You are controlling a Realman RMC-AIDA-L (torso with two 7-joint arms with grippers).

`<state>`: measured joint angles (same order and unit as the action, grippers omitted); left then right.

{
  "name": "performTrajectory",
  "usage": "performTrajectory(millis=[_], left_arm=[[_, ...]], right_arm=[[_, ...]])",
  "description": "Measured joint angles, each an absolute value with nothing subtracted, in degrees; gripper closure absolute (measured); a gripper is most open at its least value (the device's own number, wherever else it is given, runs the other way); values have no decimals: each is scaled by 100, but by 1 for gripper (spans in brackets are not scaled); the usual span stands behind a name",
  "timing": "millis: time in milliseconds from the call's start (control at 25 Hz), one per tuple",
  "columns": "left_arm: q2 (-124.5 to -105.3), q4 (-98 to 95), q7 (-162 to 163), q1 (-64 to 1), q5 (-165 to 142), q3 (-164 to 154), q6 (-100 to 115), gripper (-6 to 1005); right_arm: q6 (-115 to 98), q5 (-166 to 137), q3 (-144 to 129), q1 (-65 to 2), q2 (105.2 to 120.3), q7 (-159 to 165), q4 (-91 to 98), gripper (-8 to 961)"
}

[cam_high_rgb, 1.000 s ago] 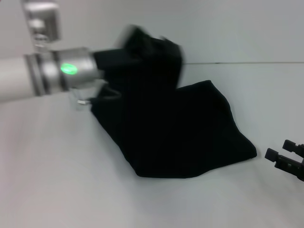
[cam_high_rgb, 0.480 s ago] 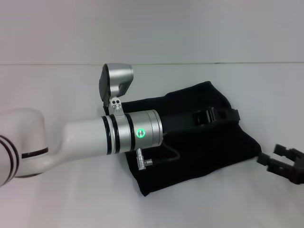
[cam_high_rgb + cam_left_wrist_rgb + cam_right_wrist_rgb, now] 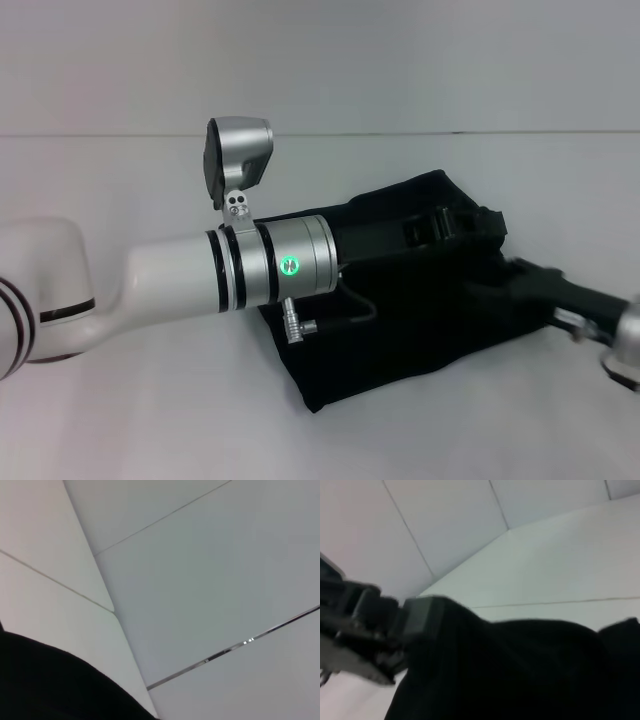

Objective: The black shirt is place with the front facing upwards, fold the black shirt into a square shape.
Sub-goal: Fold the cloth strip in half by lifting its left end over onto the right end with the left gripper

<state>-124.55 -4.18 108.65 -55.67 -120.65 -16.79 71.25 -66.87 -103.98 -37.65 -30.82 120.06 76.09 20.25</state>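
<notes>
Since half a second ago your right gripper point(image 3: 520, 272) has come in from the table's right edge onto the plain black cloth shirt point(image 3: 420, 330), while the left gripper point(image 3: 455, 225) is now across its far part. You cannot tell your right gripper's grip, but the left is closed, most likely on the cloth. Both the head view and the right wrist view show the left gripper point(image 3: 380, 620) against the cloth point(image 3: 520, 675). Your shirt lies on the white table point(image 3: 150, 420), folded to a rough dark slab, no lettering showing.
</notes>
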Motion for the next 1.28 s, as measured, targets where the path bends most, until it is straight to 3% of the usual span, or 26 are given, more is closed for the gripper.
performTrajectory(millis=[280,1280], left_arm=[[-12445,-425,10863,-5521,-12023,-1678,7314,973],[-12472,74,10123,-5505,-11950,-1446,6531,972]], right_arm=[[-5870,-10248,-3718,-3718,12031,7632,1694,6],[-5038,-9510,-3872,-4075,12001,7473,1908,6]])
